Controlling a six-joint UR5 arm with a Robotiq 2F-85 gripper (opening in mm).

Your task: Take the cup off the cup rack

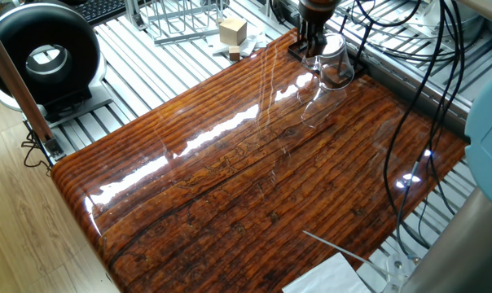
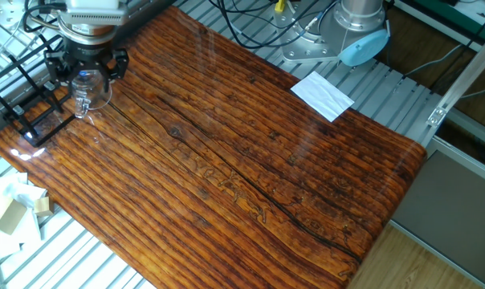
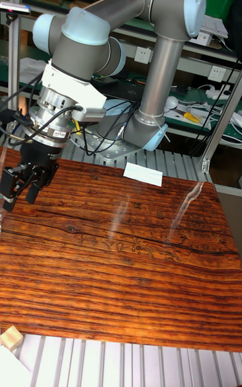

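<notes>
Fingers [image 2: 87, 71] of my gripper pinch the cup [image 2: 91, 88] at 10 o'clock on the worktop [image 2: 242, 160], beside the cup rack [image 2: 34, 108].

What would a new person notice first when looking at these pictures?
The glossy striped wooden table fills the scene. At its far corner the gripper sits over the clear cup, beside the black cup rack. A white paper lies at the opposite edge.
</notes>
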